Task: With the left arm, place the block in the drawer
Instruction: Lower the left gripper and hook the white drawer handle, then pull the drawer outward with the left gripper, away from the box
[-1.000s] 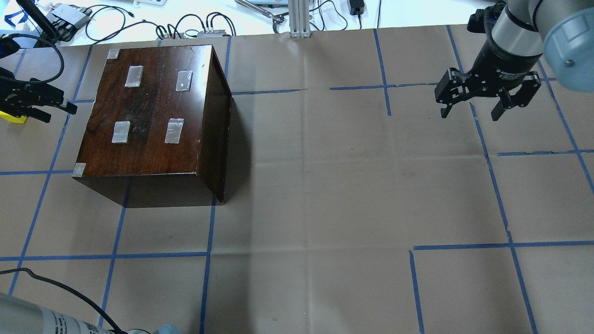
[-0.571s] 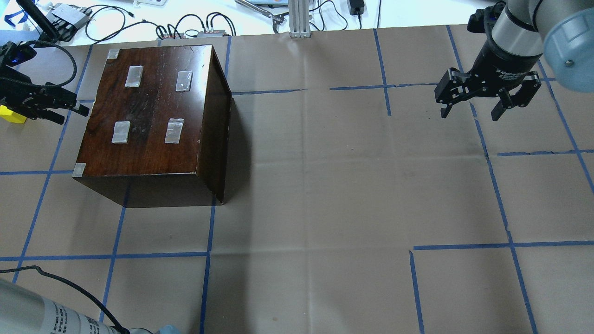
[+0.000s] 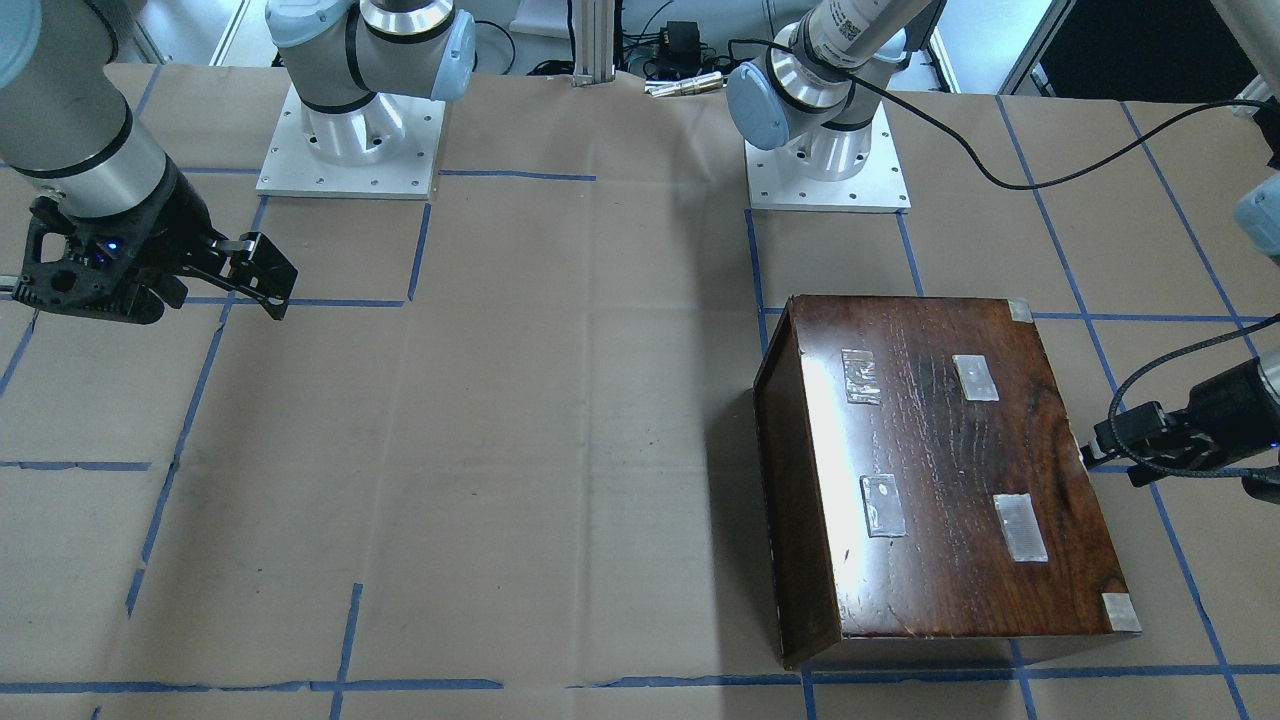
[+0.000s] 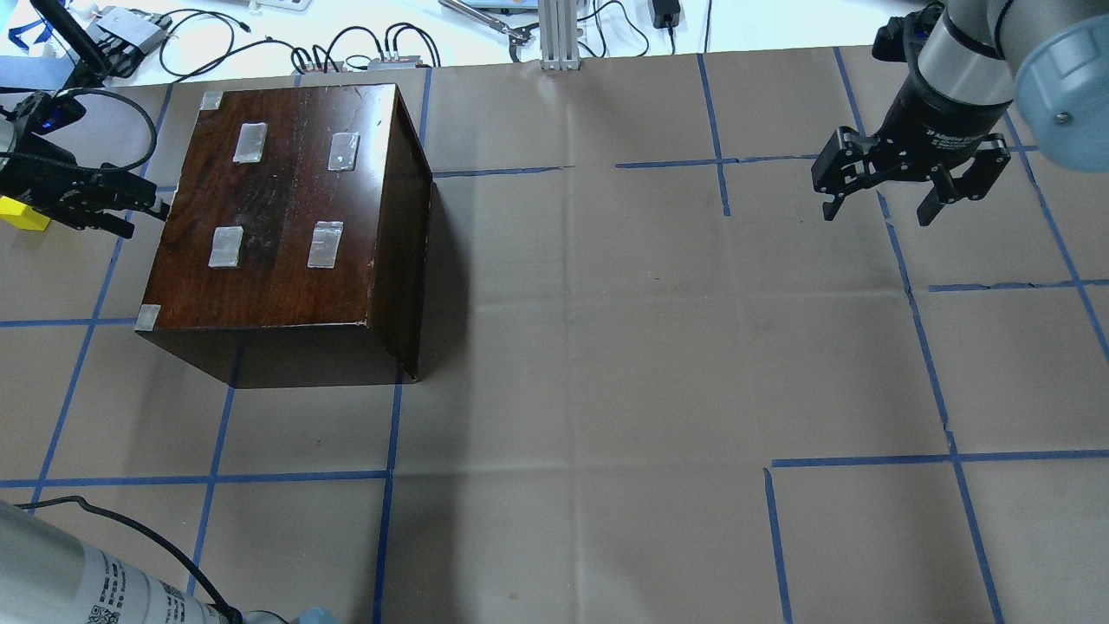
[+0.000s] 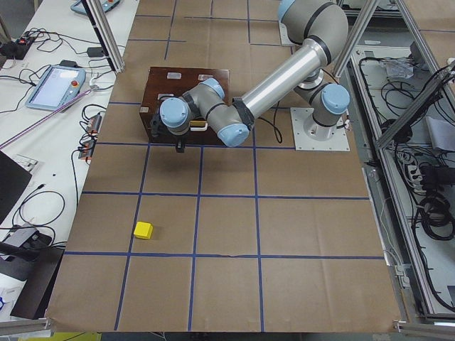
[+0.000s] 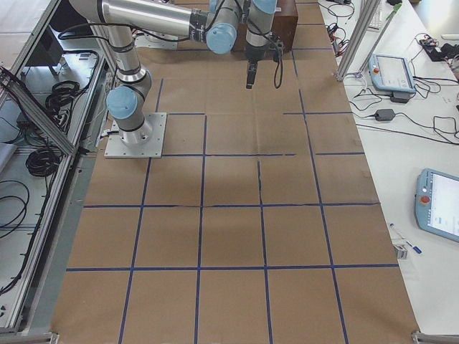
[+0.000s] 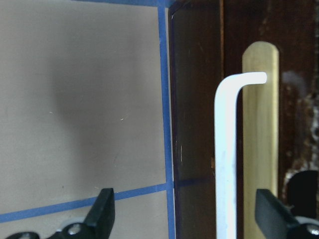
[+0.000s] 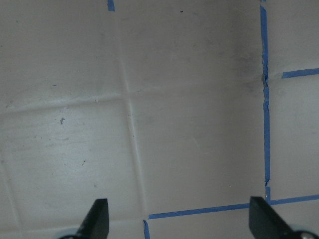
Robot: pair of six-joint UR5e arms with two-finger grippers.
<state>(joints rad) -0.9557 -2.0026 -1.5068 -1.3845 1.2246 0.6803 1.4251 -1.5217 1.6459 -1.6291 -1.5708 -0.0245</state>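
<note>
My left pincer (image 7: pixel 184 203) is black. The block (image 5: pixel 143 229) is bright yellow, the cabinet (image 4: pixel 286 217) glossy dark brown with silvery patches, the tabletop (image 4: pixel 606 364) tan, gridded in blue.

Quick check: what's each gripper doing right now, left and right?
Left gripper: open, holding nothing, facing the drawer pull.
Right gripper: open, holding nothing.

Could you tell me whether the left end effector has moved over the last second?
Yes, the left end effector shifted rightward, closer to the cabinet.
</note>
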